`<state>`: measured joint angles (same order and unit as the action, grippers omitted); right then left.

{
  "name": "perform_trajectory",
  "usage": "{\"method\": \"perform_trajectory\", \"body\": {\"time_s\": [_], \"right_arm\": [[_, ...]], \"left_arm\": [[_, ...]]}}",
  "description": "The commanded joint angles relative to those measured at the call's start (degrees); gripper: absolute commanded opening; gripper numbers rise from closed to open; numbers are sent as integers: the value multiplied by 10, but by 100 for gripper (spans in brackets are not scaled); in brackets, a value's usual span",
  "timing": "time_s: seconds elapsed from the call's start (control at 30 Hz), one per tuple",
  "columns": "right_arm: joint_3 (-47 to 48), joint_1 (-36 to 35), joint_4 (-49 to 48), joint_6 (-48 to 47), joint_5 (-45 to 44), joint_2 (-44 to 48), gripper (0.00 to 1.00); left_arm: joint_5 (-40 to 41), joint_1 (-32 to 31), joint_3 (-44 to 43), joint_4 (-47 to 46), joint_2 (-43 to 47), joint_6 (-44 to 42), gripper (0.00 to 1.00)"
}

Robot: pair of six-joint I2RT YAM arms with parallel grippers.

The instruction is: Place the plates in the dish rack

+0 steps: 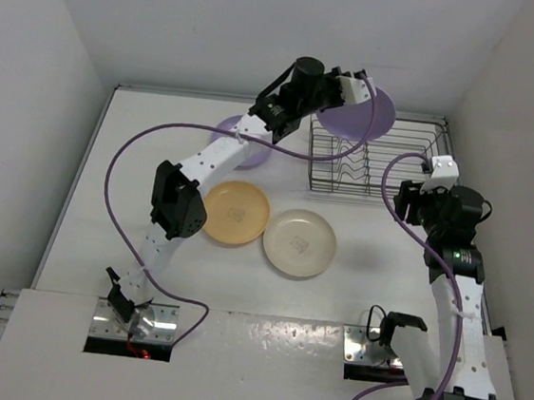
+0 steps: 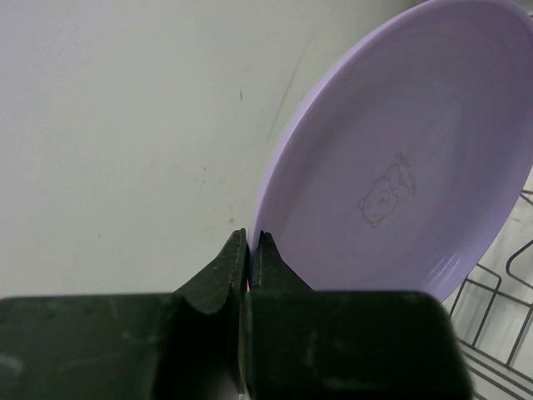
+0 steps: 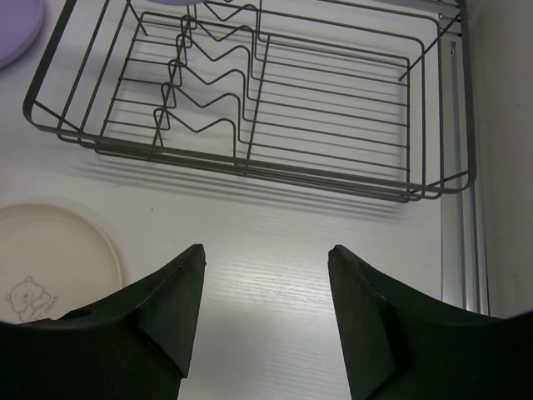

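My left gripper (image 1: 363, 88) is shut on the rim of a lavender plate (image 1: 364, 115) and holds it tilted above the far left part of the dish rack (image 1: 417, 139). The left wrist view shows the same plate (image 2: 400, 167) with a faint bear mark, pinched at its edge by the gripper (image 2: 250, 235). A second lavender plate (image 1: 235, 144) lies on the table left of the rack, partly under the left arm. The orange-yellow plate (image 1: 235, 212) and the cream plate (image 1: 299, 243) lie flat mid-table. My right gripper (image 3: 266, 250) is open and empty, hovering near the rack (image 3: 333, 108).
The table's walls stand close behind the rack and along the right side (image 1: 525, 112). The cream plate (image 3: 50, 267) lies to the lower left of the right gripper. Purple cables loop over the table by both arms.
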<state>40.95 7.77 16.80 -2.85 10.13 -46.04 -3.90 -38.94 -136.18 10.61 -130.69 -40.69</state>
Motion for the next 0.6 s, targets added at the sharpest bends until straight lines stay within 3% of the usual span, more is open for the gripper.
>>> {"method": "perform_trajectory", "body": {"time_s": [0.0,0.17,0.47,0.57], "right_arm": [[-8,3,-19,8,-3,1,61],[2,3,-23,25,19,-8,61],[7,4,-13,47,43,-13,61],[4,3,-7,44,49,-10,61]], "left_arm": [[-19,-3,-5,-5,34,35,0],[44,-19,57,-165,14,24,0],[100,-25,46,-290,-52,8,0],[100,-25,30,-291,-74,8,0]]}}
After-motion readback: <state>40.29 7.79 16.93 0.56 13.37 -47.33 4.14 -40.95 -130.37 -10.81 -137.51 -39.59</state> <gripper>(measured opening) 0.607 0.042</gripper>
